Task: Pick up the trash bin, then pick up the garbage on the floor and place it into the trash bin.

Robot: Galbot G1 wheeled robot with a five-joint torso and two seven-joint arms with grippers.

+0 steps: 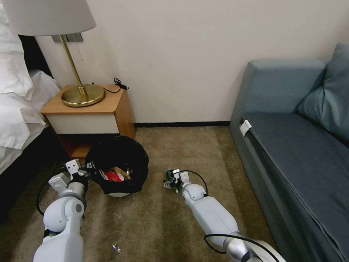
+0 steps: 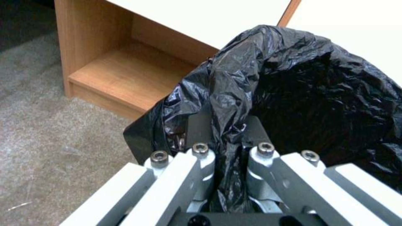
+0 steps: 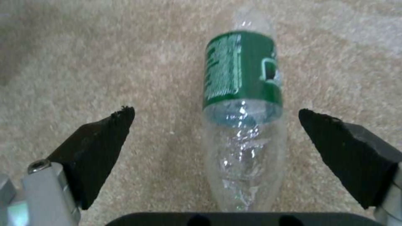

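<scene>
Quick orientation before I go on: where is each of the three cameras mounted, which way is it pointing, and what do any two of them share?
Head view: on the robot's head, facing forward and down at carpet, nightstand and sofa; both arms show.
Left wrist view: on the left arm, facing the trash bin; the left gripper is shut on its liner rim.
Right wrist view: on the right arm, facing down at the bottle lying between the open right gripper fingers.
Shared: head and left wrist views both show bin and nightstand.

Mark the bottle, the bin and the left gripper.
bottle [image 3: 243, 69]: right wrist view, green label.
trash bin [image 1: 140, 162]: head view, liner-covered rim.
left gripper [image 2: 228, 138]: left wrist view, between fingertips, clamped on the liner.
</scene>
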